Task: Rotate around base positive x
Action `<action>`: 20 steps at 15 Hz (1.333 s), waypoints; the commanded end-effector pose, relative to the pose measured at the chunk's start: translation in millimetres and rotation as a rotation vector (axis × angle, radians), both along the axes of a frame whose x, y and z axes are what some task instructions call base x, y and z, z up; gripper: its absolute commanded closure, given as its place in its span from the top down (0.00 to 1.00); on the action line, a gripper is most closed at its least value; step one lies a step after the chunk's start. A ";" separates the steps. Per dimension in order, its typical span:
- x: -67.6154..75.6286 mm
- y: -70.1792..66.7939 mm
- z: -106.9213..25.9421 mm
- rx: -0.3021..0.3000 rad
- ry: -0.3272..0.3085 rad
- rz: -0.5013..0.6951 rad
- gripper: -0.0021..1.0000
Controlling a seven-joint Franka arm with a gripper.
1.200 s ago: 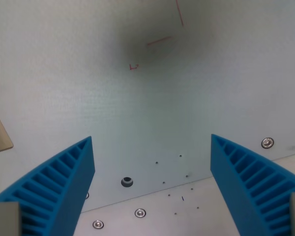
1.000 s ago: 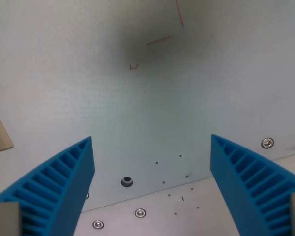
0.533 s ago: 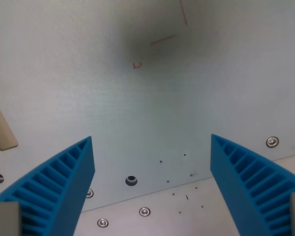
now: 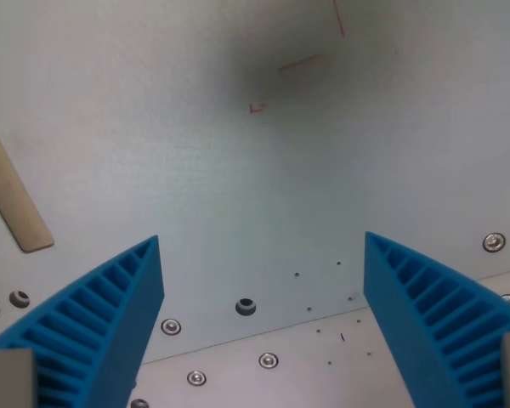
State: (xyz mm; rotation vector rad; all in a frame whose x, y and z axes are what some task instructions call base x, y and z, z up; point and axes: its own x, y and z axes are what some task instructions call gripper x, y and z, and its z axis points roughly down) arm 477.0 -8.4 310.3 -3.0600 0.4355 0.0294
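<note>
- gripper [image 4: 263, 327]: the task names nothing but the arm's own turn, so the blue two-fingered gripper is the thing to watch; it fills the lower corners of the wrist view, pointing at a pale grey-green panel [image 4: 238, 187].
- its fingers [image 4: 93, 336] are bright blue, ribbed with parallel slots, each tapering to a tip at about the same height in the picture.
- the jaws stand wide apart with only bare panel showing between them; nothing is gripped, and neither finger visibly touches anything.
- between the fingers lie a dark round hole [image 4: 246, 306], a scatter of small pinholes, and the panel's lower edge running up toward the wrist view's right.
- below that edge, on a lighter plate [image 4: 306, 374], sits a silver screw [image 4: 269, 360]; others lie nearby.
- a tan flat strip [image 4: 13, 200] slants along the wrist view's left edge, out to the left of the left finger tip.
- thin red pen marks [image 4: 302, 64] sit near the top, within a soft dark shadow.
</note>
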 end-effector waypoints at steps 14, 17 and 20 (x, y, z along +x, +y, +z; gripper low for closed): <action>-0.3 -4.9 1.4 0.318 0.000 0.012 1.00; -0.3 -4.9 1.4 0.353 0.000 0.012 1.00; -0.3 -4.9 1.4 0.388 0.001 0.012 1.00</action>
